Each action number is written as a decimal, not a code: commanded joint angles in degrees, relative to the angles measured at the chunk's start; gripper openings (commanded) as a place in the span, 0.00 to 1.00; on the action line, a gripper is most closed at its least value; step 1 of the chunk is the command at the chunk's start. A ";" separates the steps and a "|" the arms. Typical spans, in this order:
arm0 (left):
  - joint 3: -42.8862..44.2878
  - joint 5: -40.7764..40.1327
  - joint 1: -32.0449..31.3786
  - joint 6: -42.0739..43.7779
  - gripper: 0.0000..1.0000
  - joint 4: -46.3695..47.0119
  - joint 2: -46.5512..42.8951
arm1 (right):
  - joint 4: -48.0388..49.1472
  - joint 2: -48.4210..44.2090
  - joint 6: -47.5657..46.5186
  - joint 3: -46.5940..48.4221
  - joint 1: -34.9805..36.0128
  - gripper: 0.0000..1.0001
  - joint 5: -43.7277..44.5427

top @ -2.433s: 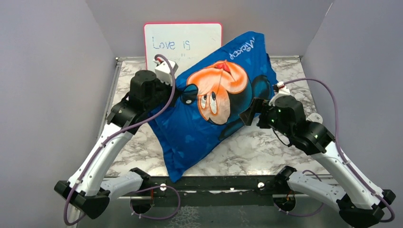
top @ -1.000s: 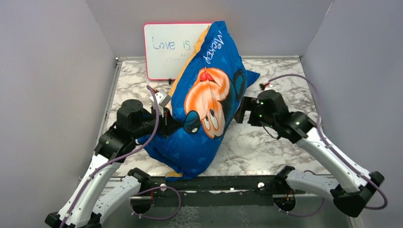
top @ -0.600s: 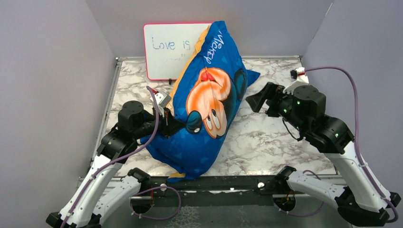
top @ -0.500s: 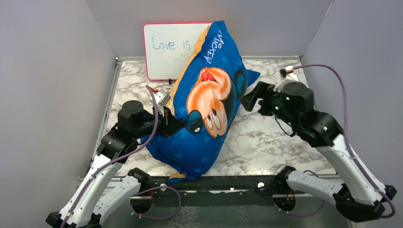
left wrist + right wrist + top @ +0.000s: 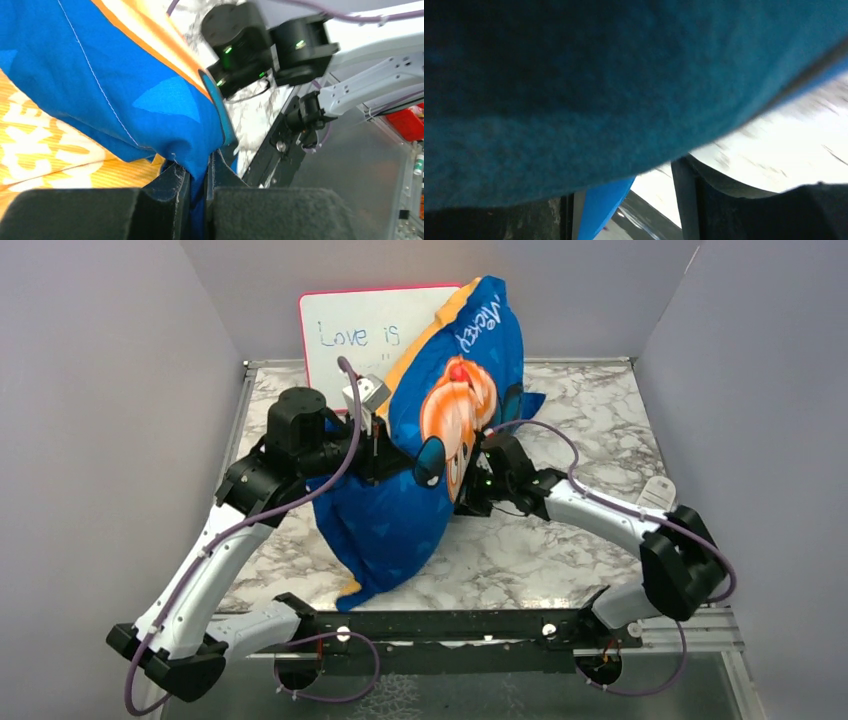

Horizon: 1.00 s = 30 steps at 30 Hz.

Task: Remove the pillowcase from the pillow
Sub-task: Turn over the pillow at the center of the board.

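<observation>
The pillowcase [image 5: 440, 455] stands tilted on edge, blue printed face toward the right and its yellow-orange face showing along the upper left edge. The pillow is hidden inside it. My left gripper [image 5: 376, 454] is shut on a fold of blue fabric at the left side; the left wrist view shows the pinched fabric [image 5: 165, 95] between the closed pads [image 5: 172, 192]. My right gripper [image 5: 468, 496] is pushed in low against the pillowcase's right side. In the right wrist view its jaws stand apart and blue fabric [image 5: 599, 75] fills the frame above them.
A pink-framed whiteboard [image 5: 355, 335] leans at the back behind the pillowcase. A small white slotted disc [image 5: 655, 491] lies at the table's right. The marble tabletop [image 5: 600, 405] has grey walls on three sides and a black rail [image 5: 450, 625] along the near edge.
My left gripper has lifted the pillowcase up and back toward the whiteboard. My right gripper has swung down and left, from clear of the pillowcase to pressing into its lower right side.
</observation>
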 commanded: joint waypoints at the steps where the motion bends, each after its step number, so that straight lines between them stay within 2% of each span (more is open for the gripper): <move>1: 11.92 5.50 -7.46 3.39 0.00 7.43 4.80 | 31.46 5.37 9.46 5.95 1.12 0.66 -13.72; 3: 13.89 2.20 -12.00 6.29 0.00 3.81 7.49 | 33.41 6.60 12.48 5.01 1.14 0.70 -13.03; 6: 10.97 -7.74 -17.83 9.55 0.00 -1.49 8.05 | 16.27 4.32 8.88 5.84 1.12 0.77 -2.67; 8: 3.52 -11.36 -18.80 8.87 0.00 -1.42 5.53 | 3.23 0.36 7.22 4.21 1.10 0.81 8.33; 12: -15.42 -17.83 -18.94 5.16 0.00 0.58 -0.51 | -15.12 -11.98 7.62 -2.55 1.03 0.87 28.63; 15: -22.64 -19.48 -20.29 0.60 0.00 4.22 -3.84 | -27.36 -23.33 10.36 -3.82 1.03 0.90 38.98; 16: -24.12 -16.73 -20.80 -0.24 0.00 7.01 -4.51 | -30.40 -27.11 10.71 -3.26 1.03 0.90 41.54; 18: -26.06 -15.39 -21.44 -2.49 0.00 11.68 -4.95 | -32.94 -33.64 8.12 -0.65 1.04 0.90 44.95; 20: -26.06 -14.09 -22.27 -3.10 0.06 13.87 -3.75 | -33.17 -38.43 4.05 3.66 1.03 0.90 47.60; 21: -25.42 -13.96 -22.99 -3.27 0.09 14.22 -2.70 | -32.76 -39.89 2.05 5.95 1.03 0.89 48.76; 22: -24.78 -13.71 -24.04 -3.36 0.19 14.71 -1.74 | -32.28 -40.90 0.16 8.33 1.03 0.90 49.72; 24: -22.54 -13.37 -26.49 -3.76 0.48 15.26 0.13 | -30.50 -41.42 -4.49 12.36 1.03 0.91 50.31; 25: -20.65 -12.78 -27.51 -4.17 0.59 15.29 0.74 | -29.60 -41.01 -7.01 14.25 1.03 0.92 50.00; 28: -12.05 -11.03 -29.95 -5.49 0.78 15.02 -0.69 | -31.75 -37.51 -13.01 20.45 1.03 0.93 48.84; 29: -8.99 -11.16 -30.15 -5.53 0.94 15.03 -1.81 | -33.72 -36.16 -13.53 22.40 1.03 0.94 49.32; 30: -6.29 -11.41 -30.16 -5.24 0.98 14.87 -2.96 | -35.93 -34.89 -13.64 24.06 1.03 0.95 50.17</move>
